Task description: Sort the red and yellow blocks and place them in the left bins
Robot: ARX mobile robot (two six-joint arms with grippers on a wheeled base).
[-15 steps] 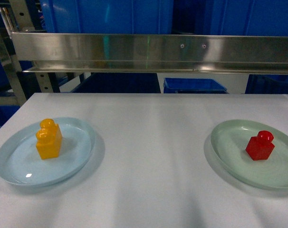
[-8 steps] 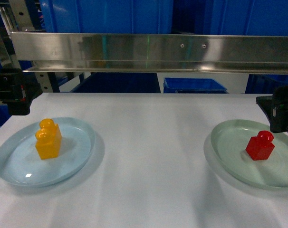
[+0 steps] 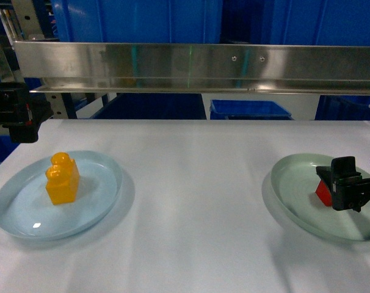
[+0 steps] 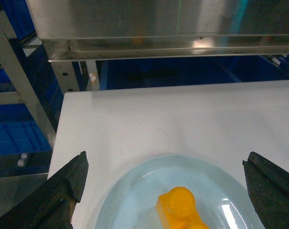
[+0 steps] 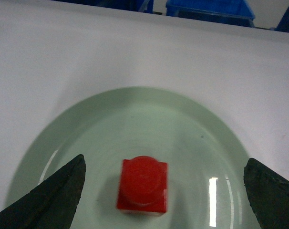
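The red block [image 5: 142, 185] is seen on the green plate [image 5: 87, 133], between the spread fingers of the right gripper [image 5: 163, 191]. The yellow block [image 4: 182, 210] is seen on the pale blue plate [image 4: 130, 191], below the left gripper [image 4: 166, 191], whose fingers are also spread. A steel shelf [image 3: 197, 64] is mounted across the table's [image 3: 191, 183] far side.

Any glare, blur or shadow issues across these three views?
Head view: streaky reflections on the steel shelf; soft shadow beside the blue plate. Left wrist view: glare patch on the shelf, yellow block cropped. Right wrist view: red block slightly soft, bright streak on the green plate.
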